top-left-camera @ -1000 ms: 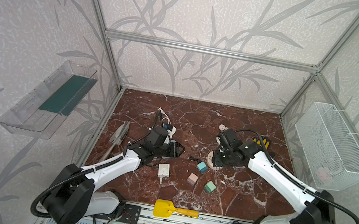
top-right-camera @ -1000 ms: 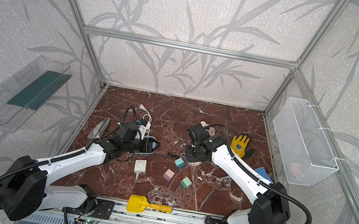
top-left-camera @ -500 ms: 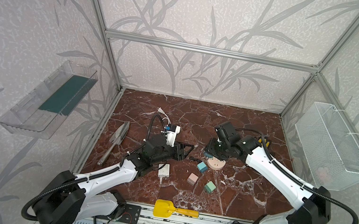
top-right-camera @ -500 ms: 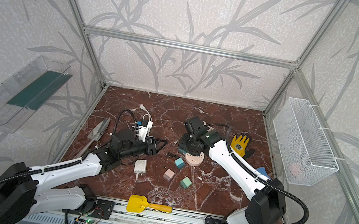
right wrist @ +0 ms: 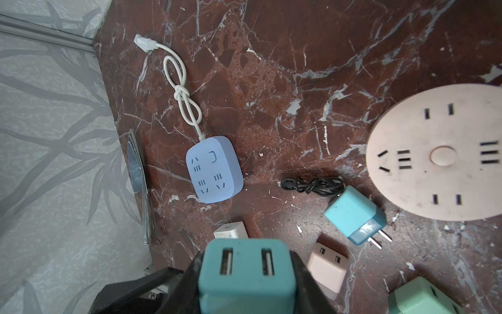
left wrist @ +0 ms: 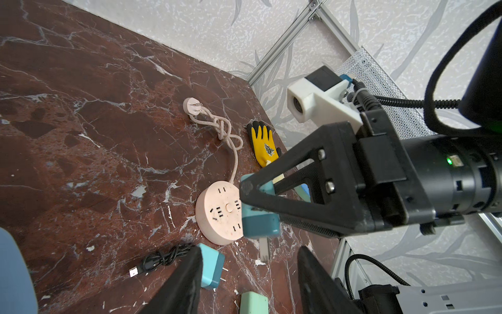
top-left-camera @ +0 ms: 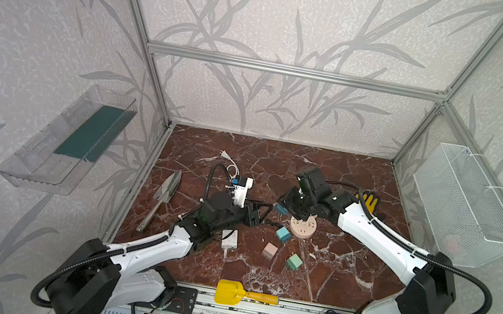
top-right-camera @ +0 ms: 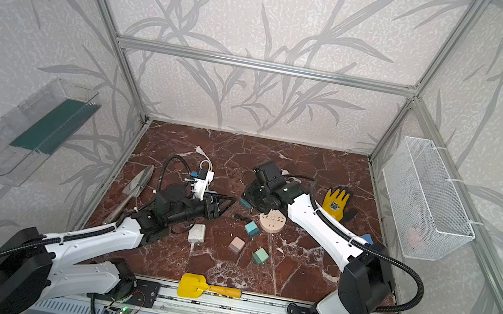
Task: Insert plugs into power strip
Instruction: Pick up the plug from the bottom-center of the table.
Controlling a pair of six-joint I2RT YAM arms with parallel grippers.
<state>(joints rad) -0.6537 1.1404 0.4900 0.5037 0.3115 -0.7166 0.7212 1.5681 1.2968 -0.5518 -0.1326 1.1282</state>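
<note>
A shiny metal trowel point(top-left-camera: 167, 190) lies at the left edge of the worktop point(top-left-camera: 342, 285). Next to it, seen from the right wrist, is a blue power strip point(right wrist: 214, 170) with a knotted white cable point(right wrist: 182, 92). In both top views the left arm covers this strip.

The left gripper point(left wrist: 250, 282) is wide open and holds nothing. It hangs high over the worktop and points to the right.

Just near of the left arm's wrist, a white charger block point(top-left-camera: 229, 238) lies flat. To its right sits a pink plug point(top-left-camera: 270, 250), and further right a green plug point(top-left-camera: 294, 262). A light teal plug point(top-left-camera: 283, 234) lies on its side a little farther back, close to a small black cable point(right wrist: 309, 186). A yellow toy shovel point(top-left-camera: 240, 294) lies at the near edge.

The right gripper point(right wrist: 246, 261) is squeezed tight on a dark teal plug point(top-left-camera: 279, 209). The plug is up off the worktop, well above and to the left of the round pink power strip point(top-left-camera: 302, 227). Its metal pins point down. It does not touch the strip. No plug is in that strip, and none is in the blue one.

A yellow glove point(top-left-camera: 370, 199) lies to the right, behind the right arm. A white wire basket point(top-left-camera: 464, 209) hangs on the right wall.
</note>
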